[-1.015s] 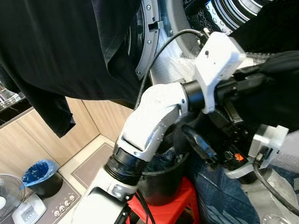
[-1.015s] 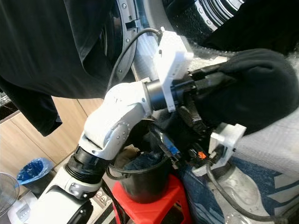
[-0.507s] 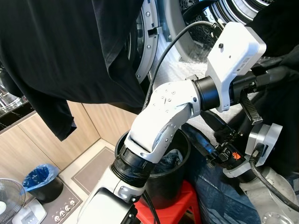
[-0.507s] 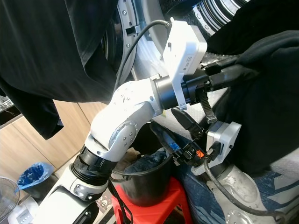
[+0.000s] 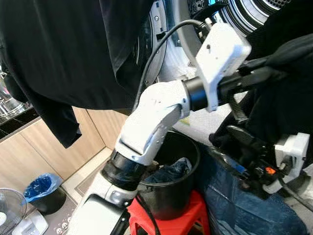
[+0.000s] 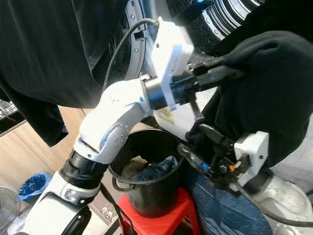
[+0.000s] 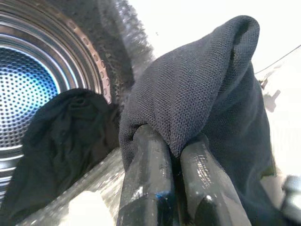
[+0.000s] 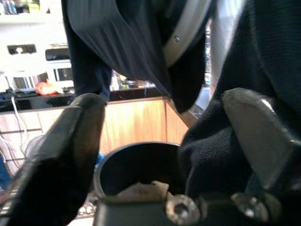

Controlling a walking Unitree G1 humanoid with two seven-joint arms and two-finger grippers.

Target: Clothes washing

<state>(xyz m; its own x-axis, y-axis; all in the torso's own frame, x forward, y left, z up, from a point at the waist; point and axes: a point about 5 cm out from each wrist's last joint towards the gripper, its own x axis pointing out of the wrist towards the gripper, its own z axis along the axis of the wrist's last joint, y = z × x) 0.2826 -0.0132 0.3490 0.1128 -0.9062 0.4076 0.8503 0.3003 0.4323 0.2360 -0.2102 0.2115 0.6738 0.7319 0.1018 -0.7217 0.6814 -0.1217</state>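
Right claw (image 8: pixel 164 141) fingers spread; dark garment (image 8: pixel 263 61) against one; black bucket (image 8: pixel 136 165) beyond.

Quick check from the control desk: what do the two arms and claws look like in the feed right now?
The left arm has glossy silver-white shells, a black ribbed joint ring, a boxy white wrist housing and a black cable looping over it. The left claw has two long, rounded black fingers. The right claw has black fingers, a white bracket, small orange and blue marks, and a black cable.
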